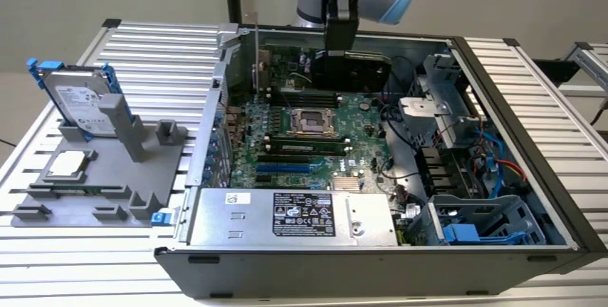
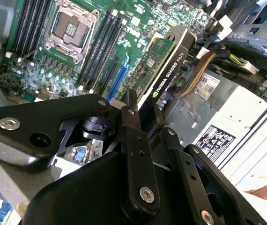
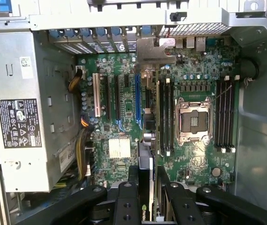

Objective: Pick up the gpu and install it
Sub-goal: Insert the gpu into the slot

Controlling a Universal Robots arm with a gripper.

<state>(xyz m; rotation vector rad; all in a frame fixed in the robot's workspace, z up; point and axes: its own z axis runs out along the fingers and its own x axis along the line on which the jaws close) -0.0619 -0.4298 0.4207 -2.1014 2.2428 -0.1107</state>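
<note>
Gripper clamped shut on the gpu, from what I see in the second wrist view; card held edge-on over the motherboard inside the open case.

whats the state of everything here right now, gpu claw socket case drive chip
gpu: clamped in the claw, on edge over the motherboard
claw: shut on the gpu
cpu socket: empty, no chip in it
computer case: side open
hard drive: standing upright in the grey holder, outside the case
cpu chip: lying flat on the grey holder
</note>
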